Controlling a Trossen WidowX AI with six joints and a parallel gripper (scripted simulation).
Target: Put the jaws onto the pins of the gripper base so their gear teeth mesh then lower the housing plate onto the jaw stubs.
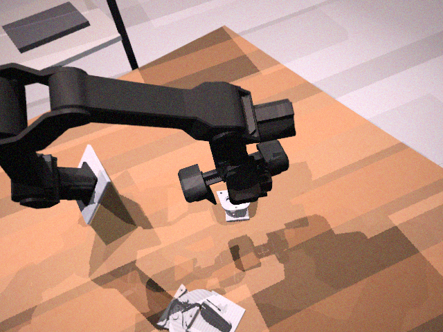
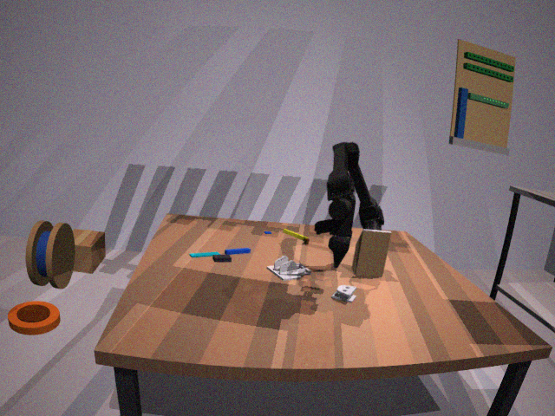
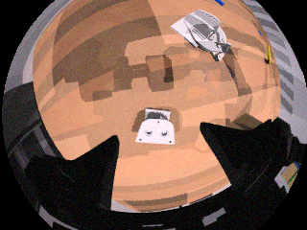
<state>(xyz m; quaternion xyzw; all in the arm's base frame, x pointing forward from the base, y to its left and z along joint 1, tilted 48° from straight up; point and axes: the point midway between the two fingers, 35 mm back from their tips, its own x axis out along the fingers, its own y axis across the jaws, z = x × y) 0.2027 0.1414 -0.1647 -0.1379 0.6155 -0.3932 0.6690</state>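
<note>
1. My black parallel-jaw gripper is wide open, nothing between the fingers. In the wrist view, its tips point in from both sides of the housing plate.
2. Housing plate: small, white, rounded at one side, two large holes. It sits raised on a small white support, apart from the gripper base, not on the jaw stubs.
3. Gripper base: flat white square plate, lying on the brown wood-striped table. Landmark for the rest, exterior view: housing plate is right of it and nearer the camera.
4. White jaw parts are on the base; cannot tell if both are on pins or teeth mesh.
5. Right of base: upright tan rectangular panel, by my black arm.
6. Left of base: cyan bar, blue bar, short black block.
7. Behind base: yellow bar with dark end, tiny blue piece.
8. Far left, off the table: wooden spool with blue core, thick orange ring.
</note>
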